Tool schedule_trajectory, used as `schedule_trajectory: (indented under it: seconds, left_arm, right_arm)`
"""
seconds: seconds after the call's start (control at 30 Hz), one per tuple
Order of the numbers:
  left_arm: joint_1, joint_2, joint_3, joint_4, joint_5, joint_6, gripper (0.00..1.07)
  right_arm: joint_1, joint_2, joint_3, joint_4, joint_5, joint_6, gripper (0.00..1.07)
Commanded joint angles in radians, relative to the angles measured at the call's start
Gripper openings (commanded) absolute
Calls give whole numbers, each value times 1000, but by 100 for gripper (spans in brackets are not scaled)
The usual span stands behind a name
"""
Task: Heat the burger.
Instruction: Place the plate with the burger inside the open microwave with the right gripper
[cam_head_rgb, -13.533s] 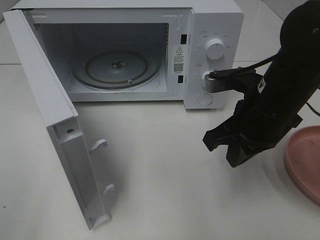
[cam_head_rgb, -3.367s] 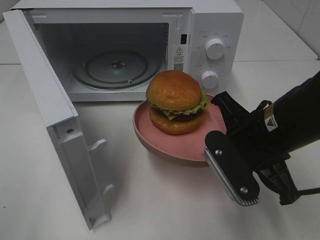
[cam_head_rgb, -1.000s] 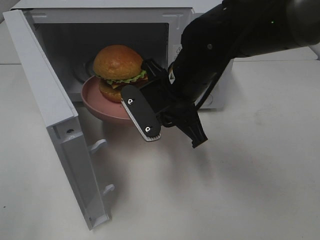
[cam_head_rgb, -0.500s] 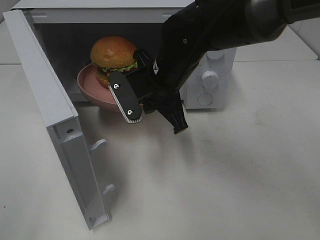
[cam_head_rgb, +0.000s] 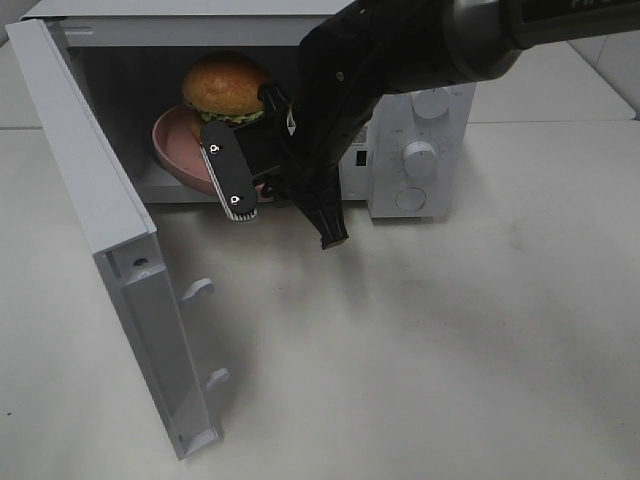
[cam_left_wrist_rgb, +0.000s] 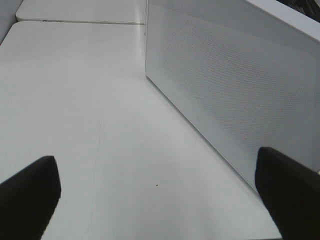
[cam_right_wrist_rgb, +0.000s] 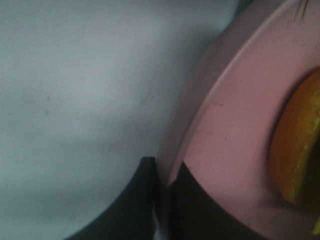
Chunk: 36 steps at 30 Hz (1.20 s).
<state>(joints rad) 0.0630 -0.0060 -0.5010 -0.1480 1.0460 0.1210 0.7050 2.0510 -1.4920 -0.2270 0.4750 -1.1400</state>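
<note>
The burger (cam_head_rgb: 225, 88), with a glossy golden bun and green lettuce, sits on a round pink plate (cam_head_rgb: 175, 145) held just inside the open microwave's cavity (cam_head_rgb: 130, 90). My right gripper (cam_head_rgb: 215, 150) is shut on the plate's near rim, and its black arm reaches across the microwave's front. In the right wrist view the plate's rim (cam_right_wrist_rgb: 210, 115) is pinched at the right gripper (cam_right_wrist_rgb: 164, 175), with the bun's edge (cam_right_wrist_rgb: 295, 150) beyond. My left gripper (cam_left_wrist_rgb: 157, 195) stands open and empty over the white table, beside a perforated white microwave panel (cam_left_wrist_rgb: 240, 85).
The microwave door (cam_head_rgb: 90, 220) swings wide to the left, its latch hooks (cam_head_rgb: 198, 290) sticking out. Two knobs (cam_head_rgb: 420, 158) sit on the control panel right of the arm. White table (cam_head_rgb: 450, 350) stretches in front and to the right.
My right arm has carried the plate and burger up and leftward, from the microwave's opening deeper into the cavity. The left gripper has stayed open.
</note>
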Motion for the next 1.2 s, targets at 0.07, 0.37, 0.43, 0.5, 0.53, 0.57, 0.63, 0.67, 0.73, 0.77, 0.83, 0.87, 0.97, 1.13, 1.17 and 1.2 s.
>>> schedule_trajectory:
  seconds: [0.07,0.37,0.43,0.5,0.53,0.57,0.63,0.67,0.73,0.77,0.83,0.87,0.97,1.13,1.17,1.2]
  left_arm:
    - [-2,-24,4,-9,-8,-3,98]
    - [-2,-24,4,-9,-8,-3,98]
    - [-2,-24,4,-9,-8,-3,98]
    - [-2,-24,4,-9,-8,-3,98]
    - [-2,-24,4,-9,-8,-3,98]
    - [-2,-24,4,-9,-8,-3,98]
    - [-2,-24,4,-9,-8,-3,98]
    - [-2,-24,4,-9,-8,-3,98]
    - [-2,-24,4,-9,-8,-3,98]
    - [-2,-24,4,-9,-8,-3,98]
    - [-2,-24,4,-9,-8,-3,98]
    - [-2,-24,4,-9,-8,-3,98]
    - [-2,-24,4,-9,-8,-3,98]
    - [-2,-24,4,-9,-8,-3,98]
    - [-2,-24,4,-9,-8,-3,98]
    - [-2,-24,4,-9,-8,-3,98]
  right_arm:
    - [-5,16,-66,-60,-16,80,0]
    - [-5,95,-201,-123,49,167,0]
    - [-5,112,-224,-130,64,167,0]
    - [-5,131,-250,-130,64,167,0]
    - [-5,131,-250,-130,64,167,0]
    - [-5,146,-269,-130,64,167,0]
    - [-5,155,-280,-130,64,167,0]
    - [-5,168,-298,-130,64,167,0]
    - [-5,176,-308,-130,64,167,0]
    - [-5,191,-330,-129,61,165,0]
    - [-5,202,-349,-129,55,159,0]
    - [-5,206,-355,-129,51,156,0]
    - [-5,214,-361,-130,14,152,1]
    - [-5,227,-361,-130,-13,141,7]
    - [-5,234,-361,-129,-23,130,11]
    - [-5,234,-361,-129,-23,130,11]
